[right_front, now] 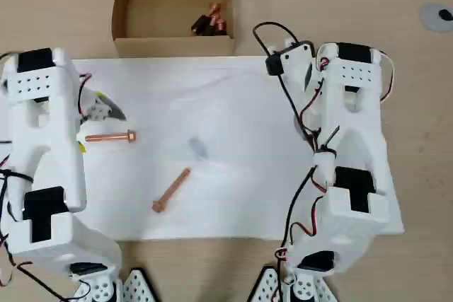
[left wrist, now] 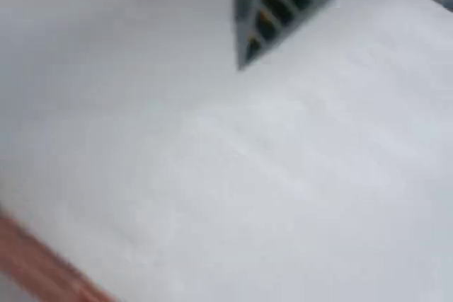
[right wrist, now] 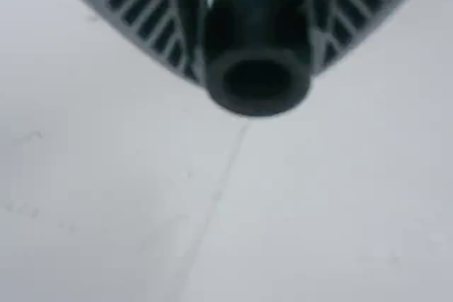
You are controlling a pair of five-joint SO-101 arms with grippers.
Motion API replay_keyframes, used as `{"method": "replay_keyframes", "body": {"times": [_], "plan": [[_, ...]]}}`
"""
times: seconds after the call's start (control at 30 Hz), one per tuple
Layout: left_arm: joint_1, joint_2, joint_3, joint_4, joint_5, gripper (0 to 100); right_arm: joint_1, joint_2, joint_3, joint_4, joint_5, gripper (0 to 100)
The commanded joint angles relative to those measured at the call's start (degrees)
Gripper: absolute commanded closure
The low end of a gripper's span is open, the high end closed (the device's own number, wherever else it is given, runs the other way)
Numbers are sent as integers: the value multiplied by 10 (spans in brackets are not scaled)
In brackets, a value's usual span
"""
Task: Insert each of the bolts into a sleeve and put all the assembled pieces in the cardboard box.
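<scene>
Two copper bolts lie on the white cloth (right_front: pixel 233 104): one bolt (right_front: pixel 110 136) lies level near the left arm, the other bolt (right_front: pixel 171 189) lies slantwise nearer the front. A faint grey smudge shows to the right of them at mid-cloth. My left gripper (right_front: pixel 106 109) hovers just behind the level bolt; one finger (left wrist: pixel 269 5) with a yellow strip shows over bare cloth, so it stands open and empty. My right gripper (right wrist: pixel 258 68) is shut on a dark sleeve (right wrist: pixel 258 83), whose open bore faces the camera just above the cloth.
The cardboard box (right_front: pixel 124 12) stands behind the cloth at the back, with several assembled copper and dark pieces (right_front: pixel 210 22) in its right corner. The right arm (right_front: pixel 350 146) covers the cloth's right edge. Bare wooden table surrounds the cloth.
</scene>
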Motion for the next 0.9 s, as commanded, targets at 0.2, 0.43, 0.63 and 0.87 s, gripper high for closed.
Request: {"method": "replay_keyframes", "body": {"times": [0.2,0.43,0.63,0.87], "plan": [[7,-12,-19,7,-696,667,6,-40,-5,-7,2,988],[21,-9,-50,-68,-833,719,5,-40,-5,-10,-3,988],[62,-7,-65,-60,-920,722,5,-40,-27,-5,-9,988],[95,40,-57,-111,-957,724,-7,-42,-65,35,-15,988]]}}
